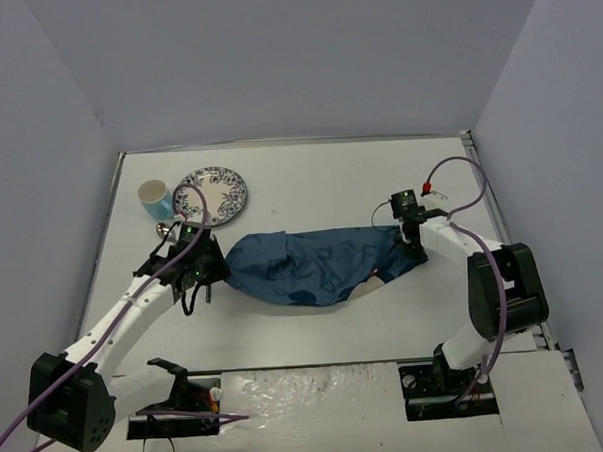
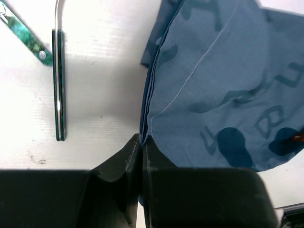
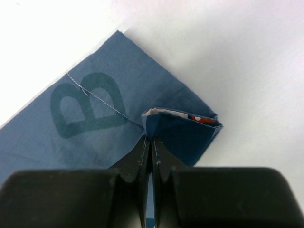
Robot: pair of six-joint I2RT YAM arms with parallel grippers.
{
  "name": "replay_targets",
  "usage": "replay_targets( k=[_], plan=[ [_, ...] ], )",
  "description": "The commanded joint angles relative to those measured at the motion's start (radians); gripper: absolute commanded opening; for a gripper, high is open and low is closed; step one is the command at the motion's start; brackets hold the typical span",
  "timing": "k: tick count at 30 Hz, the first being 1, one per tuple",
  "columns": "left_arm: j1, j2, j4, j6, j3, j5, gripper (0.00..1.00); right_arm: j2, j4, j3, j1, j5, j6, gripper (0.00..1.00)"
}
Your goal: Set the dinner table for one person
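A blue cloth placemat (image 1: 318,265) with darker printed letters lies crumpled across the middle of the white dinner table (image 1: 310,181). My left gripper (image 1: 211,273) is shut on the placemat's left edge (image 2: 152,118); the jaws pinch the hem. My right gripper (image 1: 410,243) is shut on the placemat's right corner (image 3: 183,128), where the cloth is folded over and shows a white and red underside. A patterned plate (image 1: 212,193) and a light blue cup (image 1: 155,199) stand at the far left of the table.
Cutlery with green handles (image 2: 59,85) lies on the table just left of the placemat, by my left gripper; a spoon (image 1: 164,231) shows near the cup. Grey walls close in the table on three sides. A purple cable (image 1: 460,194) loops over the right arm.
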Motion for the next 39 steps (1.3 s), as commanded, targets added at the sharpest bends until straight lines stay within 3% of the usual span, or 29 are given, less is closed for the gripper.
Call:
replay_targets(
  k=[1,13,17,23,33,39],
  plan=[
    [0.013,0.006,-0.013,0.029,0.189,-0.007,0.00,-0.154,-0.063,0.135,-0.029,0.033,-0.072,0.00],
    [0.045,0.125,-0.146,0.192,0.891,0.009,0.00,-0.357,-0.228,0.672,-0.136,0.055,-0.334,0.00],
    [0.047,0.107,-0.151,0.239,1.013,0.005,0.00,-0.429,-0.230,0.765,-0.150,0.084,-0.386,0.00],
    [0.043,-0.009,-0.152,0.296,1.017,0.071,0.00,-0.559,-0.232,0.781,-0.151,0.107,-0.455,0.00],
    [0.024,-0.249,-0.256,0.352,0.910,0.325,0.00,-0.832,-0.320,0.731,-0.149,0.104,-0.520,0.00],
    [0.017,-0.198,-0.271,0.305,0.842,0.301,0.00,-0.820,-0.358,0.716,-0.149,0.194,-0.495,0.00]
  ],
)
